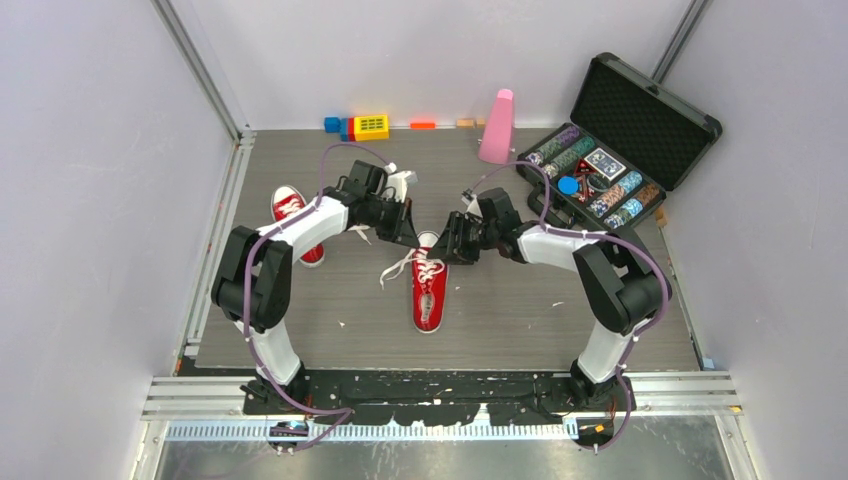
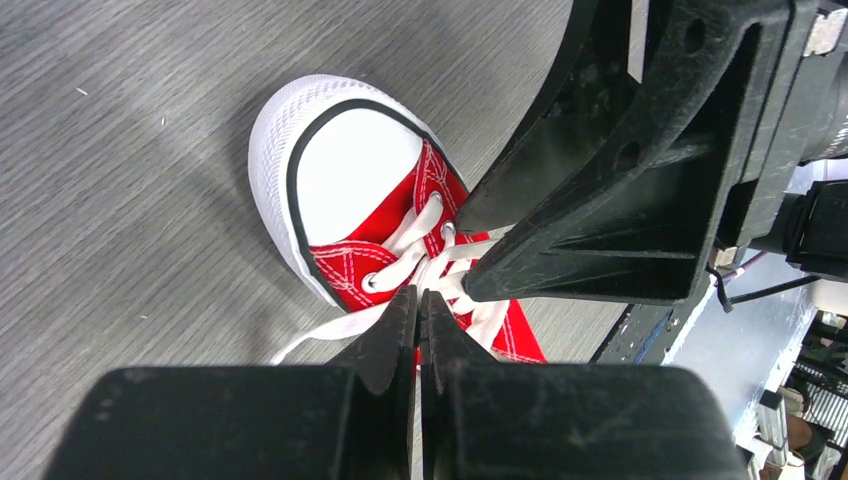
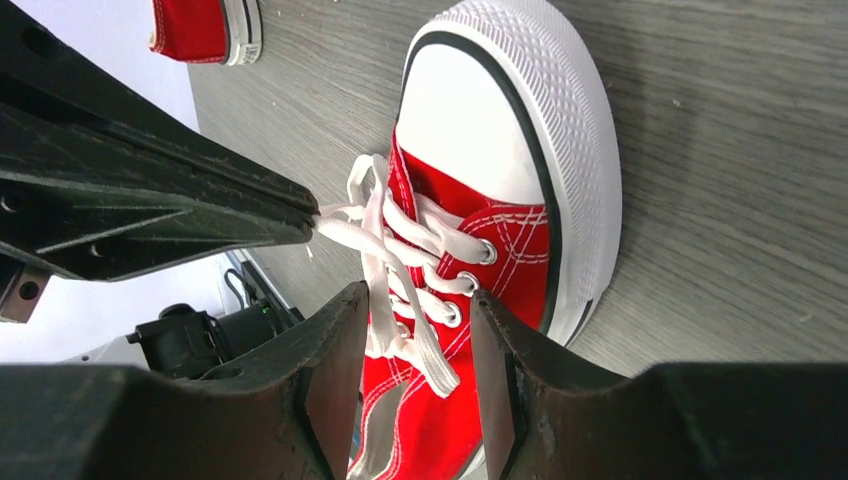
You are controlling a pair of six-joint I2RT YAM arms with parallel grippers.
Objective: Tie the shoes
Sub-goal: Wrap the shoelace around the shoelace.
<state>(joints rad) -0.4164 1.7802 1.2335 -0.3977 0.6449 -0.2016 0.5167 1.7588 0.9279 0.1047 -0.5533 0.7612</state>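
Note:
One red shoe [image 1: 430, 295] lies mid-table, toe toward the back, its white laces loose. It also shows in the left wrist view [image 2: 350, 170] and the right wrist view [image 3: 500, 150]. My left gripper [image 1: 410, 238] is over its toe end, shut [image 2: 420, 298] on a white lace [image 3: 340, 225] and holding it out to the side. My right gripper [image 1: 447, 245] is open [image 3: 418, 295], its fingers either side of lace strands [image 3: 400, 300] above the eyelets. The second red shoe [image 1: 288, 203] lies at the left, partly under my left arm, and its heel shows in the right wrist view [image 3: 205, 25].
An open black case [image 1: 610, 150] of poker chips stands at the back right. A pink cone-like object [image 1: 497, 128] and coloured blocks [image 1: 370, 126] sit along the back wall. Walls close in the left, back and right sides.

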